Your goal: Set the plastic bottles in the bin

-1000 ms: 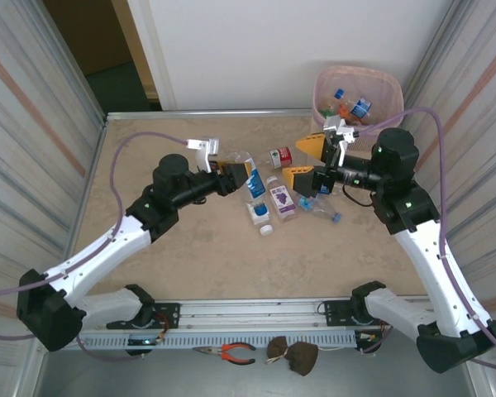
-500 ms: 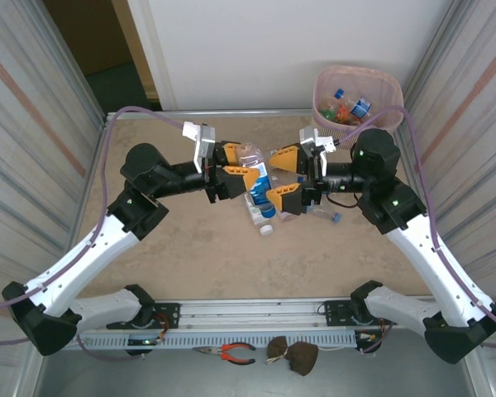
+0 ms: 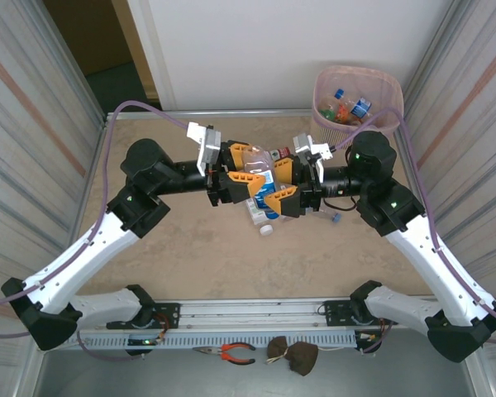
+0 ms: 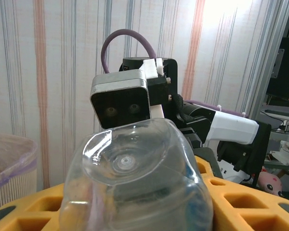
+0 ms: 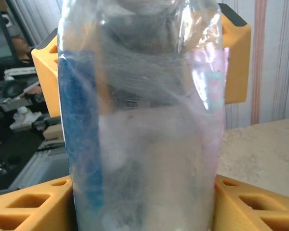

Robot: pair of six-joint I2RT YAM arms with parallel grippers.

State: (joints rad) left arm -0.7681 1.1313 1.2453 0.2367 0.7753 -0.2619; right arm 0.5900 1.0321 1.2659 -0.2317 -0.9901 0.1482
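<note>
Two claws meet above the desk [image 3: 165, 248] on one clear blue-labelled bottle [image 3: 263, 172]. The left claw [image 3: 245, 169] pinches it. The right claw [image 3: 281, 184] straddles it, and I cannot tell whether it grips. More bottles [image 3: 261, 217] lie beneath the claws, and the bin [image 3: 380, 83] stands beyond the right claw.

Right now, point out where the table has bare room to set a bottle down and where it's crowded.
Bare: the wide near stretch of table between the two arms, and the far left corner behind the left arm. Crowded: the middle, where the left gripper and right gripper meet around a clear bottle above loose bottles.
</note>
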